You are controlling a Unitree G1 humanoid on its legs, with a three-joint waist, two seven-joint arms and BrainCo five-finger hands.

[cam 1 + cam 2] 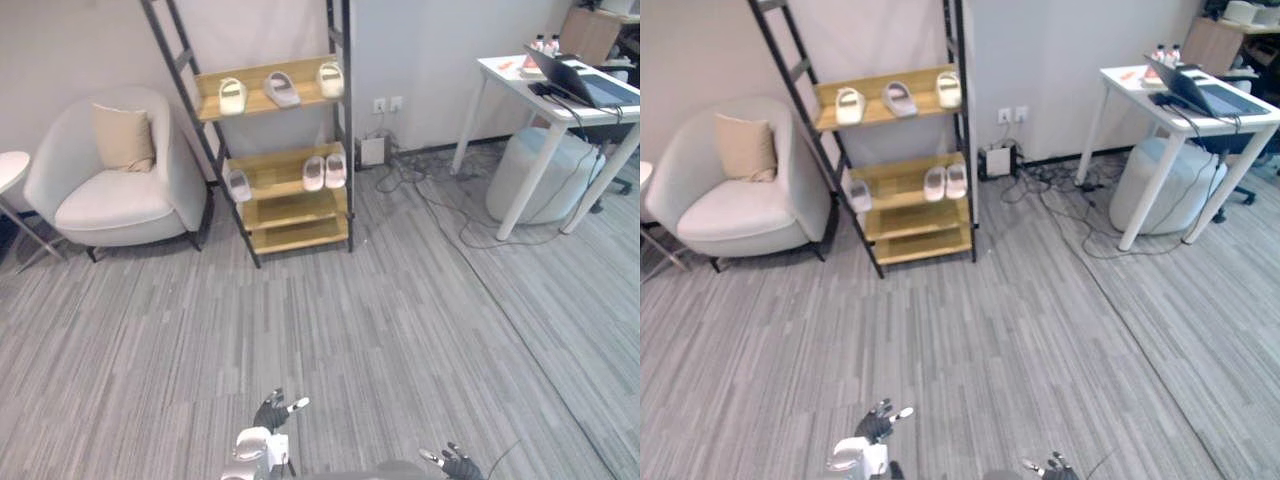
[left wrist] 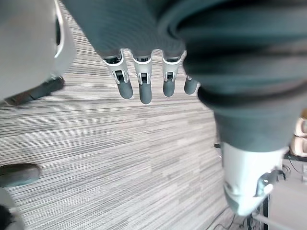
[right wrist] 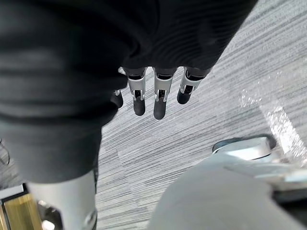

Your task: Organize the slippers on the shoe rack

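Floor (image 1: 380, 330): grey striped carpet, a wide open run between the robot and the far wall. Nothing on it along a straight approach.

Armchair (image 1: 110, 195), pale, just left of the rack and near its leaning frame. Little side room there.

Counter (image 1: 520, 85), white, off to the right with a laptop (image 1: 590, 85) on it. Loose cables (image 1: 420, 185) trail over the floor between its legs and the rack, so judged best to approach centre-left.

Shoe rack (image 1: 295, 212): dark slanted frame, wooden shelves, against the wall. The lowest shelves are bare, with room to spare.

Slippers all on the rack, none on the floor.
- Top shelf: white slipper (image 1: 232, 96), grey slipper (image 1: 281, 89), second white slipper (image 1: 330, 78), spread apart and unpaired.
- Middle shelf: a matched pair (image 1: 313, 173) side by side at right.
- A lone slipper (image 1: 238, 184) sits at the left edge, tilted; it looks likely to slide off if nudged.

Left hand (image 1: 272, 410) and right hand (image 1: 458, 464) hang low, well apart from the rack. Fingers (image 2: 144, 81) relaxed and straight, both hands empty. Judged: sorting not yet begun.
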